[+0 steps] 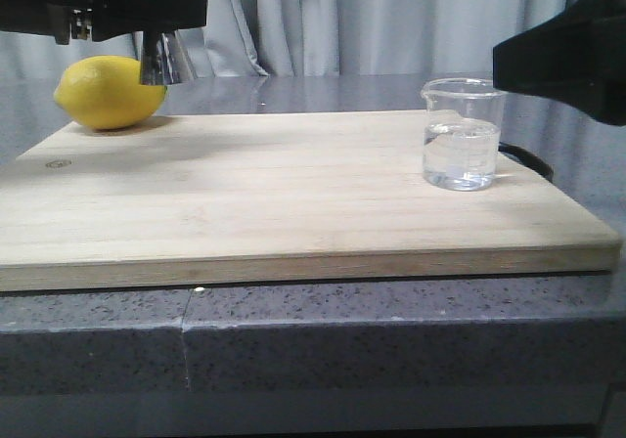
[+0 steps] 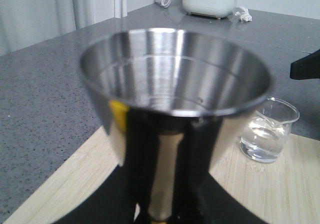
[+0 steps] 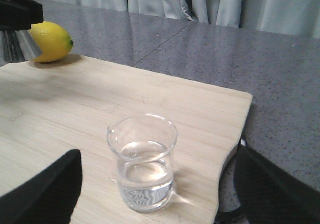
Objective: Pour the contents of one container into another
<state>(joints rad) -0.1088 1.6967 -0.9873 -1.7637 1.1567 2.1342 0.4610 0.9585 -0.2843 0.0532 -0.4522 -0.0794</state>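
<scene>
Grey curtains hang behind a speckled grey counter point(image 1: 293, 91) carrying a pale wooden cutting board point(image 1: 274, 194). Toward the board's right end stands the glass beaker point(image 1: 462, 135), upright and partly filled with clear liquid. Just to the right of it sit the right gripper's point(image 3: 150, 194) spread fingers, apart from the glass. Above the board's far left corner, the left gripper point(image 2: 162, 204) is clamped on the steel jigger point(image 2: 175, 109), lifted clear. Just behind sits a lemon point(image 1: 110, 92).
</scene>
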